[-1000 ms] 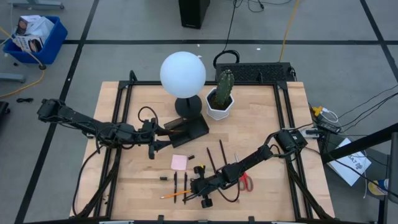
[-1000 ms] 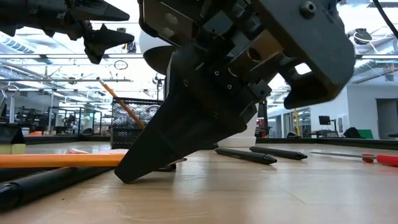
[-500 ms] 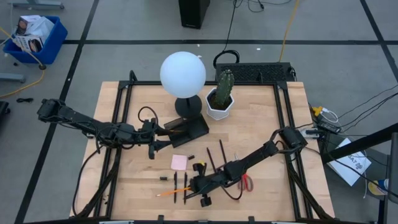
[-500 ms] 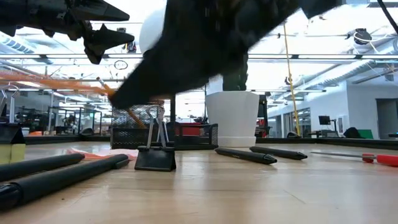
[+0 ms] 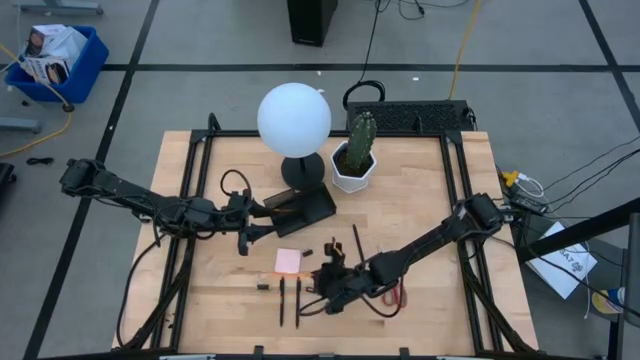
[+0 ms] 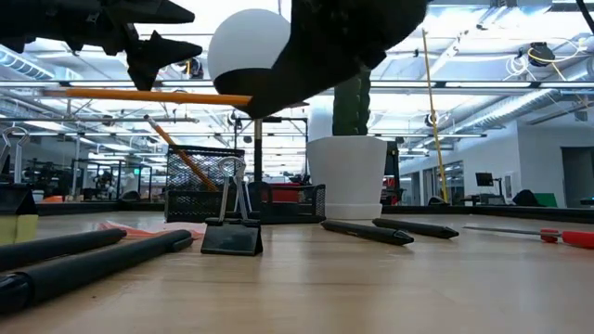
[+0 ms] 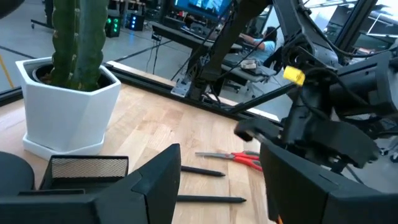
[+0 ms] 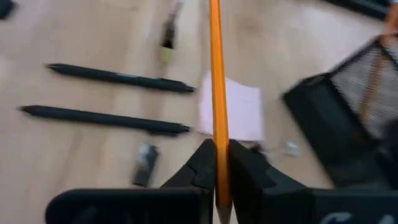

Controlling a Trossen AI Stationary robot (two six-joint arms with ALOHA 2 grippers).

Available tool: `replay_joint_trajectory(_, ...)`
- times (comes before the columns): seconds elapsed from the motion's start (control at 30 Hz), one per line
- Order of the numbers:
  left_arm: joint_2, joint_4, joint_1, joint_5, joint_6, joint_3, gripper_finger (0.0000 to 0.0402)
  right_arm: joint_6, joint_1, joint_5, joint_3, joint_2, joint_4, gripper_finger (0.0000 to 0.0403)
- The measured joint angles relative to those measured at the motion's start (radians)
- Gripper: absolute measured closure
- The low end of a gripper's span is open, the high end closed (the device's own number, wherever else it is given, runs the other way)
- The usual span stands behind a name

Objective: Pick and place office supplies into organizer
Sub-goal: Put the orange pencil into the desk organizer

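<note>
My right gripper (image 5: 322, 287) hangs above the near middle of the table, shut on a thin orange pencil (image 6: 139, 95). Below it lie a pink sticky-note pad (image 8: 231, 112), two black pens (image 8: 118, 78) and a small dark clip (image 8: 144, 165). A binder clip (image 6: 232, 223) stands on the wood. Red-handled scissors (image 5: 395, 293) lie flat to its right. My left gripper (image 7: 224, 186) is open and hovers left of the black mesh organizer (image 5: 300, 205). A second orange pencil (image 6: 181, 153) leans inside that tray. My right gripper pinches the orange pencil between its two fingers (image 8: 200, 163), near one end (image 8: 216, 146). The rest of the shaft sticks out forward past the fingertips. The pencil is lifted clear of the table and lies about level (image 6: 139, 95).
The lamp's round black base and white globe (image 5: 294, 120) and the white cactus pot (image 5: 352, 168) stand at the far middle, just behind the organizer. Two more black pens (image 5: 357, 242) lie right of the pad. Bare wood shows on the right half of the table.
My right gripper has risen from the table's near edge and moved a little toward the far side, shut on the pencil. The pencil, which lay on the wood at the near left, is now lifted clear and held level above the table.
</note>
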Motion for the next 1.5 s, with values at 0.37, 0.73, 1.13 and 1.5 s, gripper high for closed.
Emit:
replay_joint_trajectory(0.37, 0.0, 0.122, 0.0, 0.025, 0.013, 0.0, 0.0174, -0.037, -0.009, 0.191, 0.0, -0.047, 0.008, 0.0384)
replay_joint_trajectory(0.73, 0.0, 0.125, 0.0, 0.027, 0.022, 0.0, 0.0174, -0.029, -0.015, 0.267, 0.0, -0.053, 0.016, 0.0383)
replay_joint_trajectory(1.13, 0.0, 0.095, 0.0, 0.095, 0.01, 0.0, 0.0174, -0.031, -0.013, 0.387, 0.0, -0.138, -0.063, 0.0383)
replay_joint_trajectory(1.5, 0.004, 0.092, 0.0, 0.076, -0.018, 0.0, 0.0174, -0.099, -0.031, 0.385, -0.093, -0.176, 0.126, 0.0383)
